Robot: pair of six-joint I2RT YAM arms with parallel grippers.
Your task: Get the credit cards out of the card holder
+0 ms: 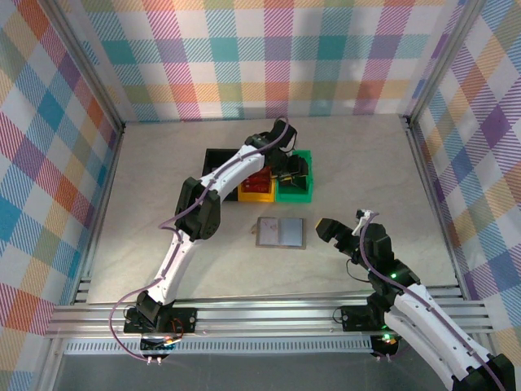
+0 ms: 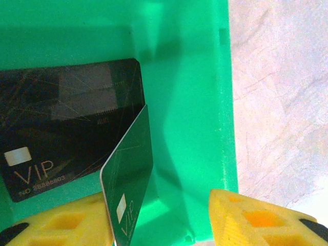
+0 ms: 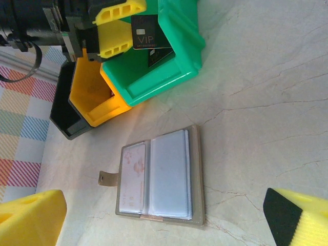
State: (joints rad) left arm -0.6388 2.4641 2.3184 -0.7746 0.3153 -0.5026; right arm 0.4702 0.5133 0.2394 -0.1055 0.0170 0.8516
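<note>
Nearest, the jaws of the right arm (image 1: 383, 261) stand wide apart and empty above the counter (image 1: 163, 179), near the card holder (image 1: 280, 232), which lies open and flat. Farther back, the jaws of the left arm (image 1: 236, 167) hang partly open inside the green bin (image 2: 189, 102), gripping nothing. Two dark credit cards lie flat there, and a third card (image 2: 128, 174) stands tilted on edge just beside one finger (image 2: 66, 225).
</note>
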